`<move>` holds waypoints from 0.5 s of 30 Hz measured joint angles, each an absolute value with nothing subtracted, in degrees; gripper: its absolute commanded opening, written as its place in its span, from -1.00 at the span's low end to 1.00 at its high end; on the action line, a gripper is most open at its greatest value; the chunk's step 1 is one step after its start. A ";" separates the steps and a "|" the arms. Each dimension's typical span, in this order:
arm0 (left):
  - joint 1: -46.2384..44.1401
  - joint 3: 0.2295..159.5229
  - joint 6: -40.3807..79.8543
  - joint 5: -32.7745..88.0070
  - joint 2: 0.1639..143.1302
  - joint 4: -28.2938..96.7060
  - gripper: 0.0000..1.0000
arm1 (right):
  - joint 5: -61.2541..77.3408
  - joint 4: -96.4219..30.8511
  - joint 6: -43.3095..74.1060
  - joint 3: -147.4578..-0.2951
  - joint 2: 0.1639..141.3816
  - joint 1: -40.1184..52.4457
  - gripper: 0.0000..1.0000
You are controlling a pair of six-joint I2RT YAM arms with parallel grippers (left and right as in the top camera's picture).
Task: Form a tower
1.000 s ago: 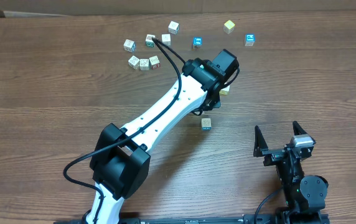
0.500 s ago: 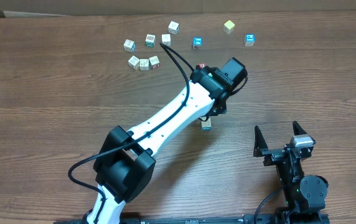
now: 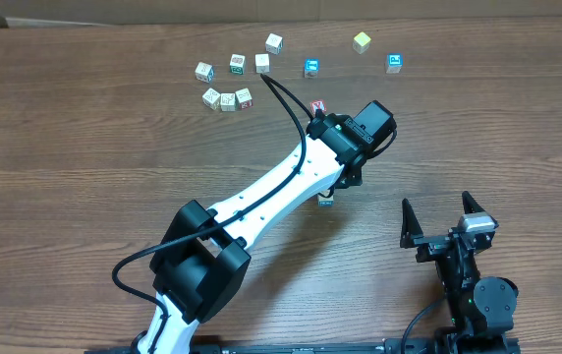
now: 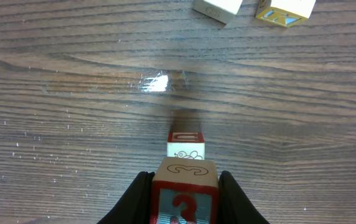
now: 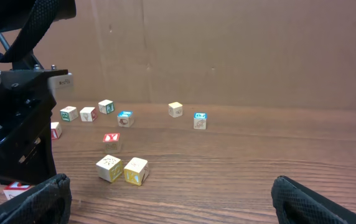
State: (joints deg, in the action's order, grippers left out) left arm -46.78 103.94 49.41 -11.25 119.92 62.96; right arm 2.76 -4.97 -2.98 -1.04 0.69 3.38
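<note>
bright, even light; white glare on the table; near fingers soft-focused

A red figure like a 3 shows on the held cube; marks on the other cubes are unreadable.

The wood-grain tabletop is carrying scattered alphabet cubes. Three cream cubes are sitting in a close row toward the far edge, with others lying apart around them, including a blue-faced cube and a pale yellow cube. A red-marked cube is lying beside the arm. The tower is standing nearer the front, its height unclear.
</note>
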 measured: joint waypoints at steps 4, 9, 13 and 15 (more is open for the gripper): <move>-46.78 103.46 49.41 -11.25 119.92 62.57 -0.77 | 2.79 -4.97 -2.98 -1.04 0.69 3.38 1.00; -46.78 102.30 49.41 -11.25 119.92 61.89 -0.76 | 2.79 -4.95 -2.96 -1.04 0.69 3.38 1.00; -46.78 101.43 49.41 -11.31 119.92 60.75 -0.77 | 2.79 -4.95 -2.98 -1.04 0.69 3.38 1.00; -46.78 100.40 49.41 -11.40 119.92 59.55 -0.76 | 2.81 -4.97 -3.01 -1.04 0.69 3.38 1.00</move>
State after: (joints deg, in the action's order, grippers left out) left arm -46.78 100.40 49.41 -11.40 119.92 59.55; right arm 2.81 -4.97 -3.01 -1.04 0.69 3.38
